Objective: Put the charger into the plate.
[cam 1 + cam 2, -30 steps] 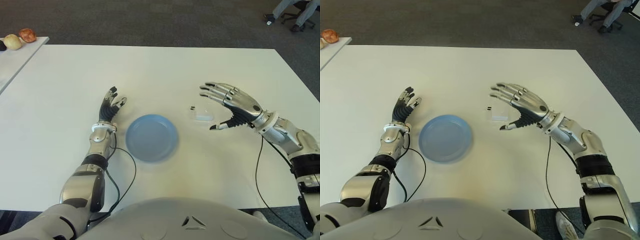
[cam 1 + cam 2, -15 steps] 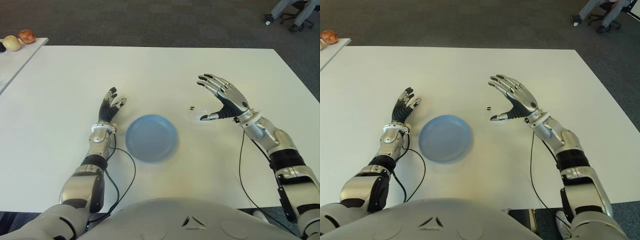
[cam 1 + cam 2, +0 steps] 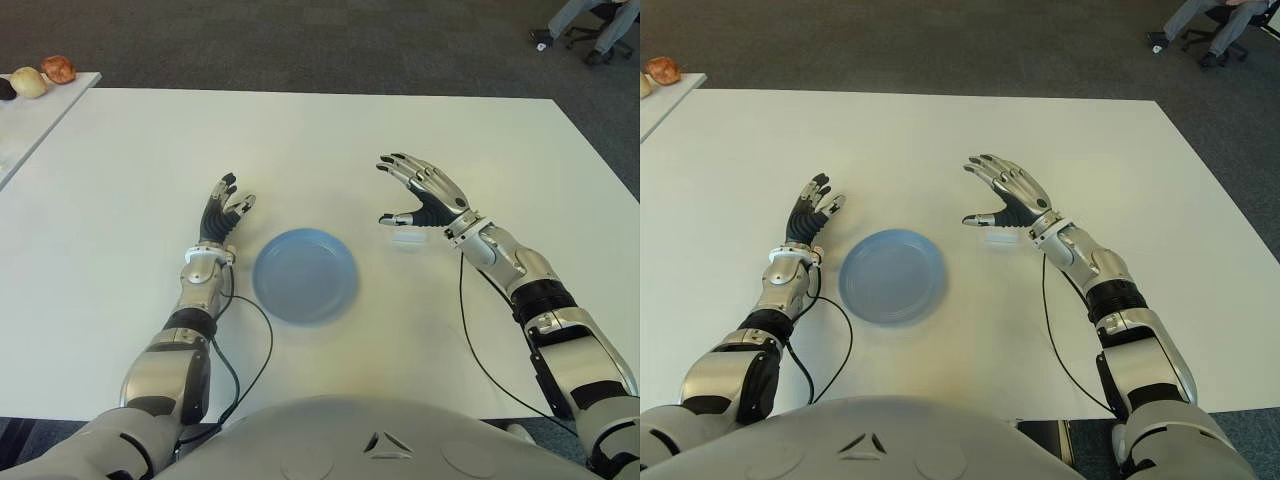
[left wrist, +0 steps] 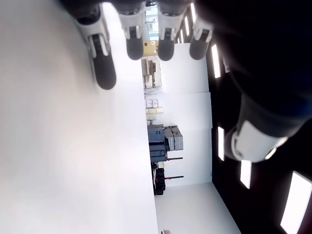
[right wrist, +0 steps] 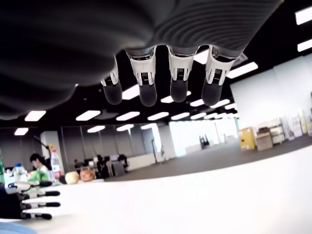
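Observation:
An empty blue plate (image 3: pixel 304 276) lies on the white table (image 3: pixel 330 130), near its front middle. The small white charger (image 3: pixel 407 238) lies flat on the table to the plate's right, a short gap from its rim. My right hand (image 3: pixel 400 194) hovers well above the charger with fingers spread and thumb (image 3: pixel 392 218) stretched toward the plate; it holds nothing. In the right wrist view its fingertips (image 5: pixel 178 92) point straight out with nothing between them. My left hand (image 3: pixel 222 208) shows open beside the plate's left edge.
A second white table (image 3: pixel 20 125) at the far left carries a few round food items (image 3: pixel 44 74). Office chair legs and a person's legs (image 3: pixel 590 22) show on the carpet at the far right. Black cables (image 3: pixel 250 340) trail from both wrists across the table.
My right hand has swung left and away from me, from beside the charger to over it, and now covers its prongs. The charger, plate and left hand have not moved.

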